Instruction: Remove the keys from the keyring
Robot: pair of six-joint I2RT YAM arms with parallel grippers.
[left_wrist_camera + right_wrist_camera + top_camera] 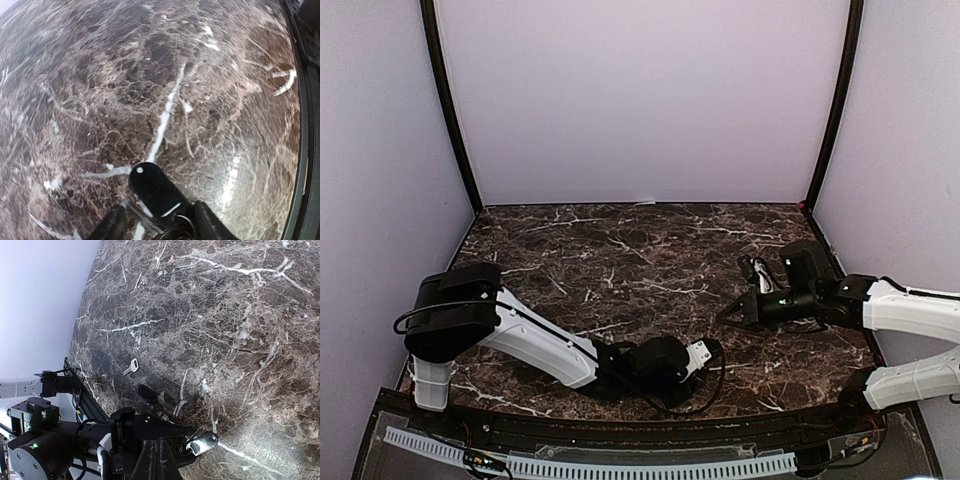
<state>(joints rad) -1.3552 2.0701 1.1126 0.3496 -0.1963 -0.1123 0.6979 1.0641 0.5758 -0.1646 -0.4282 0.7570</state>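
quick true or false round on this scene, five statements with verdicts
1. A silver key lies loose on the table. True.
2. The right gripper is wide open. False: it is shut.
3. A dark key sits right at the left gripper. True.
4. The table is plain white. False: it is dark marble with white veins.
5. The left gripper is by the back wall. False: it is at the near edge.

no words, numbers, brands or signs can be read anywhere here, not on the counter (620, 250), the walls (640, 100) or the two robot arms (540, 345).
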